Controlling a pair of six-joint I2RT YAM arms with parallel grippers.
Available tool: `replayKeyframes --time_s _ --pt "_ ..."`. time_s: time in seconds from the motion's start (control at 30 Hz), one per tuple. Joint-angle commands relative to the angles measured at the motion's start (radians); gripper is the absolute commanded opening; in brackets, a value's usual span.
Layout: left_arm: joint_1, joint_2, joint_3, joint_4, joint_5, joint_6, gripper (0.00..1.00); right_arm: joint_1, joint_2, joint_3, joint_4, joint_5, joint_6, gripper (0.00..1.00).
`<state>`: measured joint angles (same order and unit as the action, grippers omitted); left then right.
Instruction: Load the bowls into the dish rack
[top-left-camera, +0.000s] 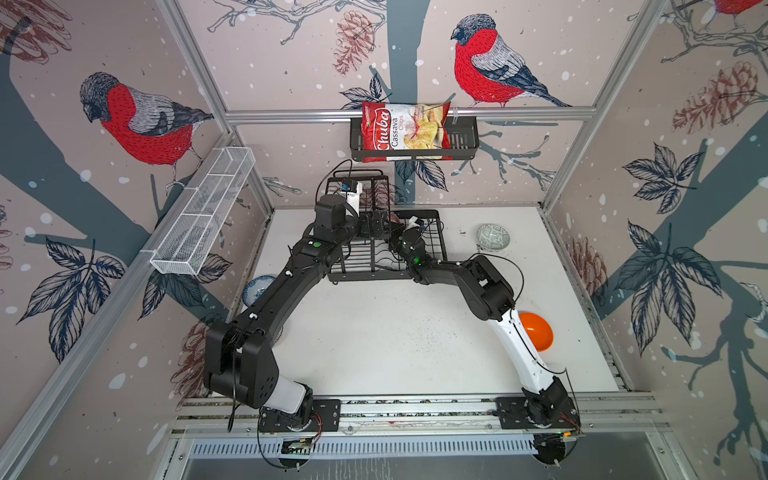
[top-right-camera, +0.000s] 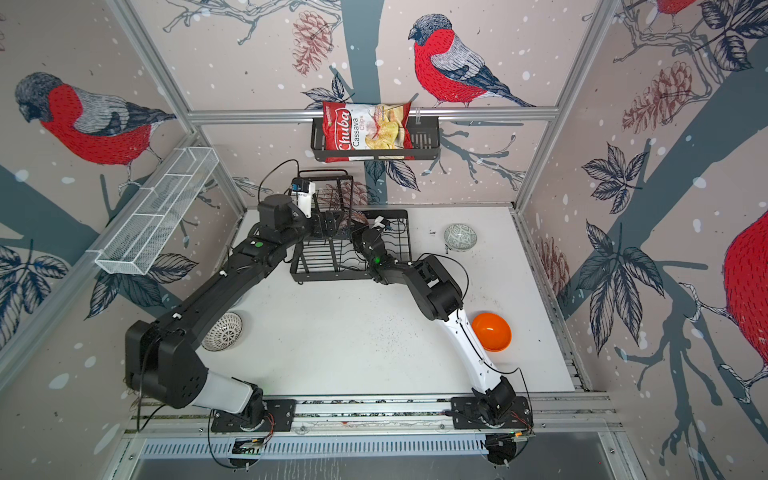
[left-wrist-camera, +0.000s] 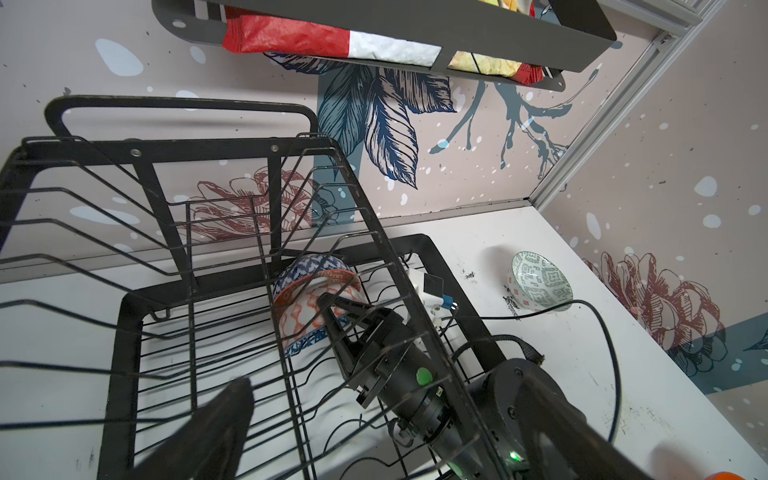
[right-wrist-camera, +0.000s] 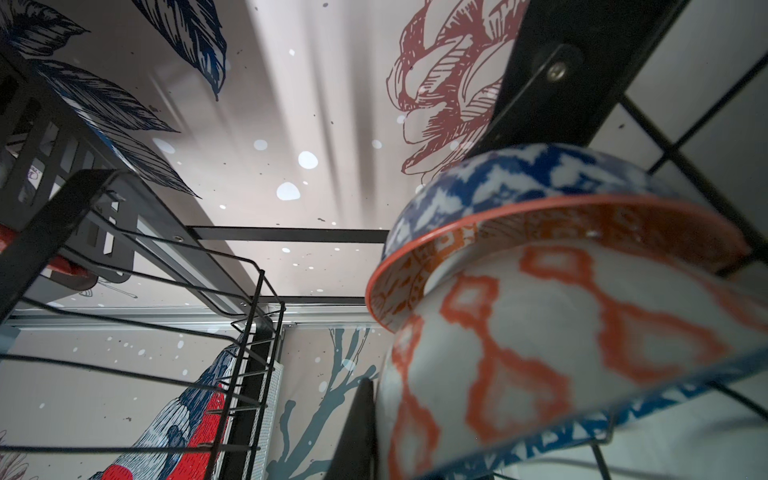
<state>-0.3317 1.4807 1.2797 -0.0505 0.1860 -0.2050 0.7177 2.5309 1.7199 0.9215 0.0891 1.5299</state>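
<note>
Salmon bowl (right-wrist-camera: 540, 332) nested in blue bowl (right-wrist-camera: 519, 178) on dish rack (left-wrist-camera: 117, 353) base; right gripper (left-wrist-camera: 328, 300) pinches its rim, left gripper (top-left-camera: 372, 226) agape, empty. Tilted pair may roll on release.

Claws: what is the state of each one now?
Left claw: open, holding nothing.
Right claw: shut, tips against the salmon bowl; grip cannot be told.

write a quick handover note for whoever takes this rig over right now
Left gripper open, empty, beside the dish rack's raised tier.
Right gripper shut, tips at the salmon bowl; whether it pinches the rim is unclear.
Done: blue geometric bowl and salmon bowl stand on edge in the rack base.
Left to load: grey-green bowl, orange bowl, floral bowl, radial-pattern bowl, all on the table.
</note>
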Motion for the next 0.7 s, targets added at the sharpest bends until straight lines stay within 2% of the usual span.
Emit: replayKeyframes --time_s 0.0,0.67 --pt "0.001 -0.005 0.005 0.034 0.000 0.000 0.98 0.009 -0.013 0.008 -0.028 -0.041 0.021 0.11" --pt "0.001 -0.010 0.005 0.032 -0.003 0.002 0.98 0.008 -0.034 0.020 -0.047 -0.057 0.012 0.21"
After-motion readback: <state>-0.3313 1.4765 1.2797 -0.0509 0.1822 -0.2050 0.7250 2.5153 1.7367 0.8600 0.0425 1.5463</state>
